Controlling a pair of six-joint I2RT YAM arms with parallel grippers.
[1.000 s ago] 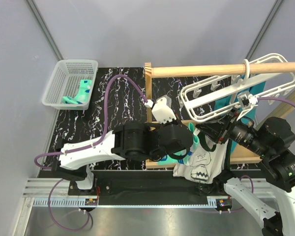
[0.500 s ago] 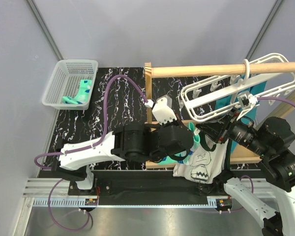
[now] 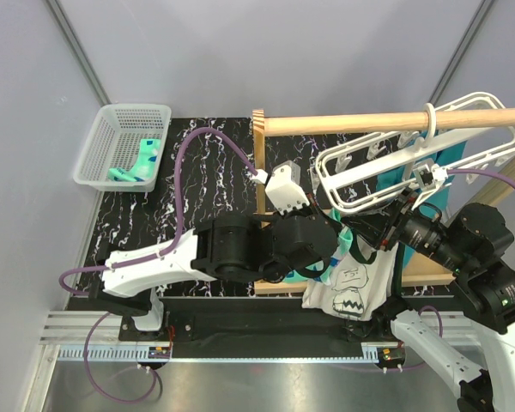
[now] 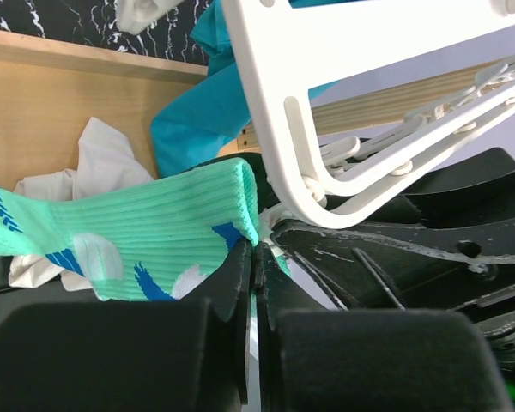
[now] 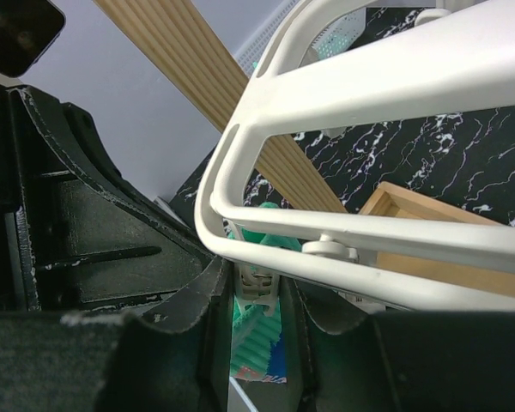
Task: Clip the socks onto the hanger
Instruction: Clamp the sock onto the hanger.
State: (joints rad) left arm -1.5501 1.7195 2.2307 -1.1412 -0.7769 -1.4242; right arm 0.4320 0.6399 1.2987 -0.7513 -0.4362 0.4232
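Far left of the marble-patterned table (image 3: 215,176) stands a white mesh basket (image 3: 133,109), and mint-green socks (image 3: 139,163) lie inside it against its near wall. The left arm reaches from its base across the table toward the middle of the scene. The left gripper (image 4: 256,251) has its fingers pressed together on the cuff edge of one further sock (image 4: 146,245). That sock is mint green with blue marks and trails off to the left of the fingers in the wrist view. Its pinched edge sits just beside the lower corner of the hanger (image 4: 343,43), the white plastic frame. Whether sock and frame touch cannot be told. Behind the sock a dark teal garment (image 4: 197,120) hangs. In the overhead view a printed white T-shirt (image 3: 350,287) droops below the grippers. The hanger hangs by its ring from the round wooden rod (image 3: 352,123), which runs out to the right, and the frame sits tilted. The right gripper (image 5: 256,296) is up under the frame's rail. Its two fingers are closed against either side of a small white clip (image 5: 256,281). Mint-green sock fabric shows just below that clip, between the fingers. The clip's own mouth is hidden, so whether it has the fabric cannot be told.
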